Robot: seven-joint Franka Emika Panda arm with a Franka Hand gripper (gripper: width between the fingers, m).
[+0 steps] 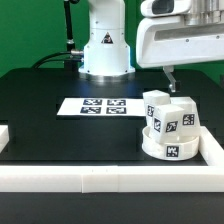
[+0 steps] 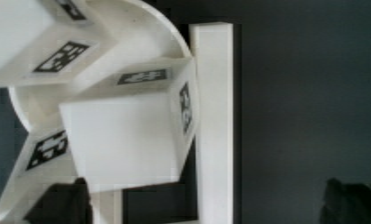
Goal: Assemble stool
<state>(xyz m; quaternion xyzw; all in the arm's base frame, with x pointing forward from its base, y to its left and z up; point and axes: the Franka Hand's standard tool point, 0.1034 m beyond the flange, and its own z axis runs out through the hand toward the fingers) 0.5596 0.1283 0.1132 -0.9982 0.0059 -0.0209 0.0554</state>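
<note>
The white stool stands upside down at the exterior view's right, in the corner of the rails. Its round seat lies on the black table, and tagged blocky legs stick up from it. My gripper hangs just above the legs, open, with nothing between its fingers. In the wrist view a tagged leg and the curved seat edge fill the space ahead of my gripper. One dark fingertip overlaps the leg's corner; the other sits beyond the rail.
White border rails run along the front and right of the table; the right rail lies close beside the stool. The marker board lies mid-table before the robot base.
</note>
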